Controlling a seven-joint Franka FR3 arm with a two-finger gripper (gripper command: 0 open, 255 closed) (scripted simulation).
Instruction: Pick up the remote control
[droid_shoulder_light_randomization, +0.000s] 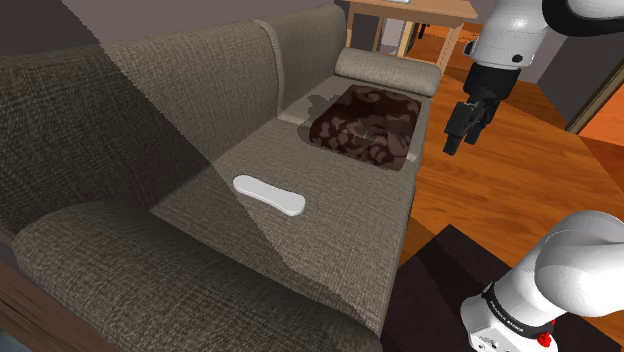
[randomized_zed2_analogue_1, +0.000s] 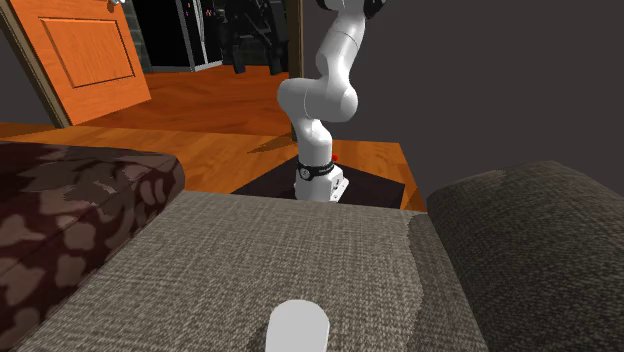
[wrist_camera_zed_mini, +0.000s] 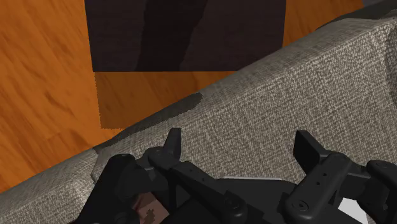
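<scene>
1 white remote (droid_shoulder_light_randomization: 267, 194) flat on grey sofa seat (droid_shoulder_light_randomization: 345, 215); pincer (droid_shoulder_light_randomization: 456, 138) spread open, empty, well apart.

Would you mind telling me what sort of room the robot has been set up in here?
Most likely a living room: a grey fabric sofa, a dark patterned cushion on its seat, wooden floor and an orange door.

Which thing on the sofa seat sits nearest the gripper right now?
The dark brown blotched cushion, close by the gripper. The white remote lies farther along the seat, toward the shoulder view's left.
</scene>
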